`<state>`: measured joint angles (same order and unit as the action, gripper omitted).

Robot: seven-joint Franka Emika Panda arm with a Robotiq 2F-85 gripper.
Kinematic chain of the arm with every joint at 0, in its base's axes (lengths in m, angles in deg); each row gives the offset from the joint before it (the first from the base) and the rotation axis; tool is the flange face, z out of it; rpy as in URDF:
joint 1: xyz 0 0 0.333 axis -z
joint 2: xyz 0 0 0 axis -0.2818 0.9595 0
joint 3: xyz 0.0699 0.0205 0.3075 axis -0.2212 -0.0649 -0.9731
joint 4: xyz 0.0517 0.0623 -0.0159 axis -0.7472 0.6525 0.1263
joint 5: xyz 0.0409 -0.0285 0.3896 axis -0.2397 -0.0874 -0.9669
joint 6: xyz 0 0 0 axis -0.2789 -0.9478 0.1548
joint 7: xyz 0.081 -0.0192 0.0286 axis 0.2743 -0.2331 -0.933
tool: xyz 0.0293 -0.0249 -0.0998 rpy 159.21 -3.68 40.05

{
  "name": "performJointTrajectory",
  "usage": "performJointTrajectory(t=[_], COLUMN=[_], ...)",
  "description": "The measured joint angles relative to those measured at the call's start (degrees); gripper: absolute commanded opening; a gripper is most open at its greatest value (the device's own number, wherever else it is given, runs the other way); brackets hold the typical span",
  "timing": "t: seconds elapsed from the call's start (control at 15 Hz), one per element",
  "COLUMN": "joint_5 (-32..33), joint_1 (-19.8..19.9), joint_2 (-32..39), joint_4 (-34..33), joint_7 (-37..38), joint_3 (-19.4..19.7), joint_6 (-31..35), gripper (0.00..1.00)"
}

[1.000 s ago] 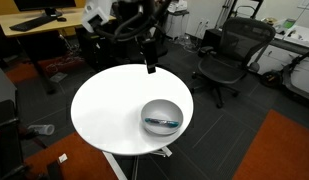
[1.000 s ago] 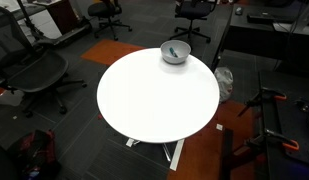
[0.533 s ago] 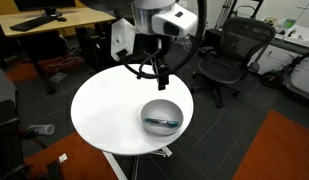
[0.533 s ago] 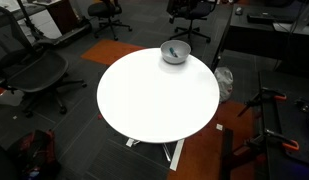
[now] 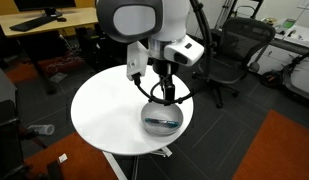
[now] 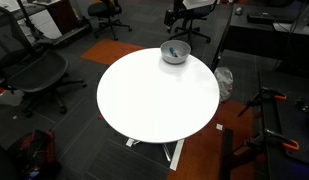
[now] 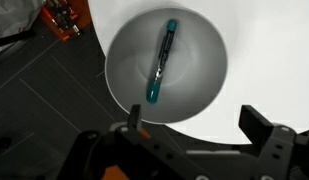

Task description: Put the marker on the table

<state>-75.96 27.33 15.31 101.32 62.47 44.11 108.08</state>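
The marker [image 7: 161,63], a slim dark stick with a teal end, lies inside the round silver bowl [image 7: 199,50] in the wrist view. It also shows in the bowl [image 5: 161,117] in an exterior view as a thin dark line [image 5: 162,123]. The bowl stands near the edge of the round white table [image 5: 104,110], seen from another side too [image 6: 154,95]. My gripper [image 7: 196,125] is open and empty, hovering above the bowl's near rim. In an exterior view the gripper [image 5: 161,95] hangs just above the bowl. The bowl [image 6: 175,52] is small in the far view.
Black office chairs [image 5: 229,55] stand around the table, with wooden desks [image 5: 49,25] behind. More chairs [image 6: 34,70] and an orange carpet patch [image 6: 114,50] lie around the table. An orange-black object [image 7: 62,18] sits on the floor beside the table edge.
The arm has swung from the back of the table forward and down, so the gripper now hangs over the bowl. The bowl and marker have not moved.
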Motion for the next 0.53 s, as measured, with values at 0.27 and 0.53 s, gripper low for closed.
performJointTrajectory(t=[0.27,0.53], joint_5=[-0.2,-0.26], joint_1=[0.63,0.7], joint_2=[4.27,8.12], joint_4=[-3.4,-6.2], joint_7=[1.31,2.52], joint_3=[-0.05,-0.12], joint_6=[-0.02,-0.24], gripper=[1.0,1.0])
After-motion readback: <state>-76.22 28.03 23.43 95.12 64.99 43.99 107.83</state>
